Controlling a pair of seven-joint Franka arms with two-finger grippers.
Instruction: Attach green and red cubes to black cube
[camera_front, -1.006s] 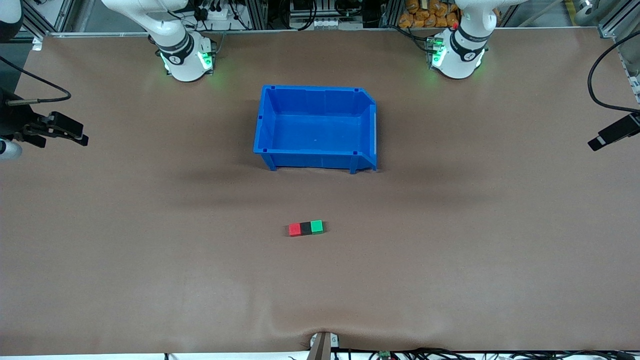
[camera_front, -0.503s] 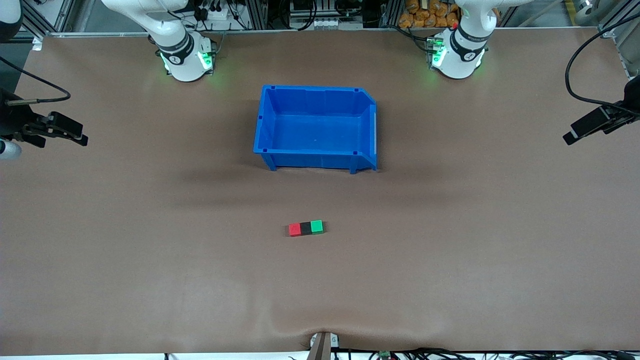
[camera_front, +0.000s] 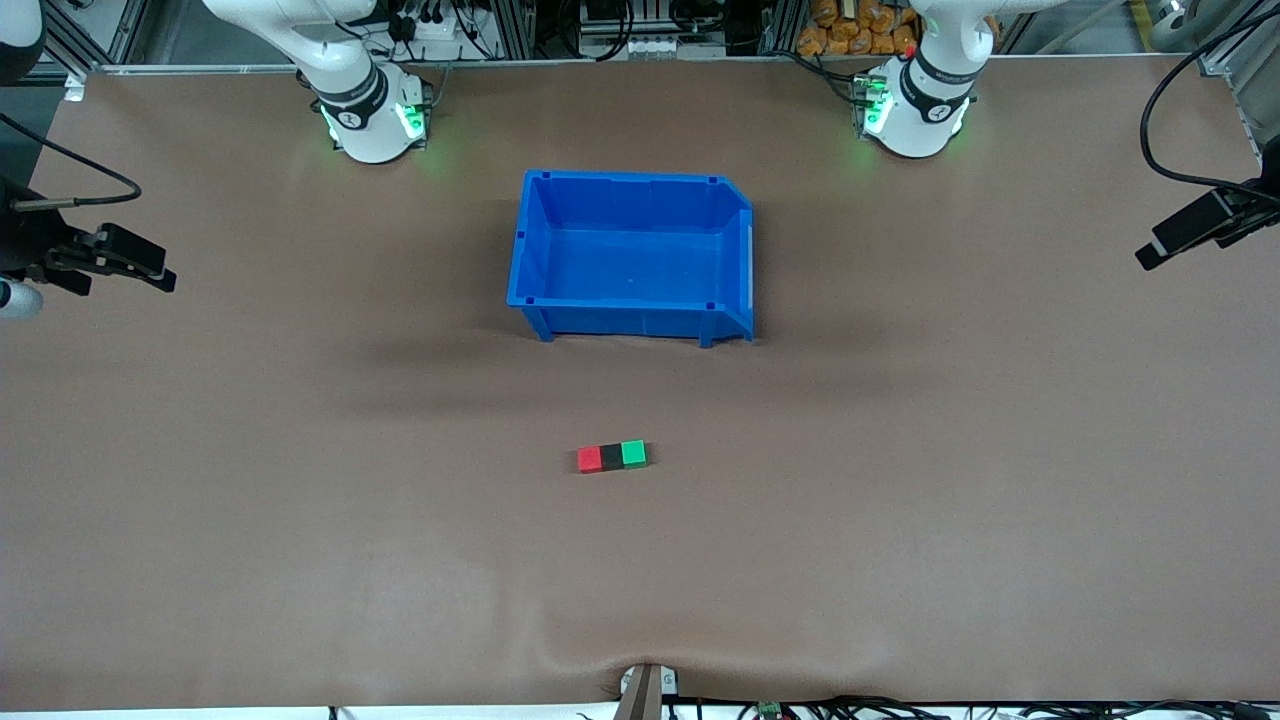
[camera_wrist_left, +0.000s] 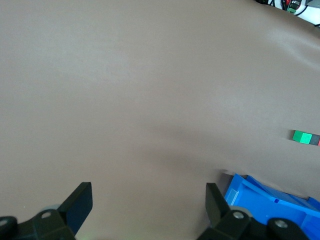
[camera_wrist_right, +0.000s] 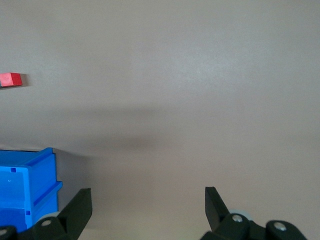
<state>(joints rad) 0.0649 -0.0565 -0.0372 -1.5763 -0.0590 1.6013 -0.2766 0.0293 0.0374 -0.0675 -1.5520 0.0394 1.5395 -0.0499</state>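
— Where the front view begins, at its left edge, what shows?

— At mid-left of the frame the right gripper (camera_front: 150, 268) hangs over bare brown table (camera_front: 300, 520) at the right arm's end, with nothing in it. In the right wrist view its two black fingers (camera_wrist_right: 80, 207) stand wide apart with only table between them.

— And moving toward the centre?

— In the upper centre sits a blue bin (camera_front: 530, 250), with nothing in it that I can see. Below it, in the lower centre of the frame and nearer the front camera, three small cubes lie in a straight row on the table: the red cube (camera_front: 589, 459), then the black cube (camera_front: 611, 457), then the green cube (camera_front: 633, 453). Red touches black, and black touches green.

— Is either gripper near them?

— No, both are well apart from the row.

— What is at the right edge?

— At the upper right of the frame the left gripper (camera_front: 1160, 247) hangs over the table at the left arm's end. The left wrist view shows its fingers (camera_wrist_left: 80, 202) spread wide and holding nothing, with the green cube (camera_wrist_left: 301, 136) small at the edge of that picture.
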